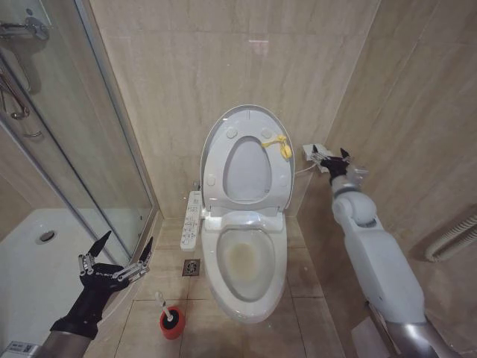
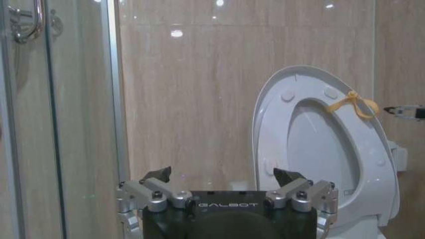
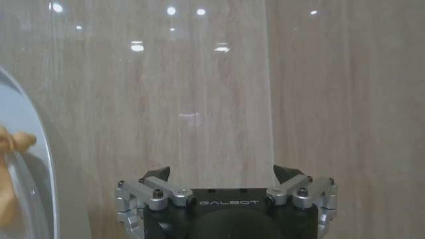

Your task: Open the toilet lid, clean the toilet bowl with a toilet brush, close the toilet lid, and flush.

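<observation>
Room: beige tiled walls and floor surround you, with a glass shower screen [image 1: 89, 134] along the robot's left and a floor drain [image 1: 191, 267] just left of the toilet's base.
Toilet lid: you see the toilet lid [image 1: 249, 113] raised upright against the back wall, and the ring seat [image 1: 277, 168] is lifted with it. A yellow tag [image 1: 279, 144] hangs at its right edge. The left wrist view shows the same lid [image 2: 272, 94] standing on end.
Toilet bowl: the toilet bowl [image 1: 246, 257] lies open below you, with yellowish water at its bottom. Its white button panel [image 1: 191, 221] runs along the bowl's left side.
Toilet brush: the toilet brush [image 1: 163, 305] stands in its red holder [image 1: 171, 324] on the floor, left of the bowl's front, handle tilted up and to the left. Nothing is touching it.
Left gripper: your left gripper [image 1: 118, 256] hangs low over the floor by the shower threshold, above and to the left of the brush and apart from it. Its fingers are spread wide and empty, which the left wrist view [image 2: 222, 175] confirms.
Right gripper: your right gripper [image 1: 329, 156] is stretched out toward the corner, just right of the raised lid and near a white wall fitting [image 1: 311, 152]. From the right wrist view [image 3: 220, 173] the fingers stand apart, grasping nothing, facing bare wall.
</observation>
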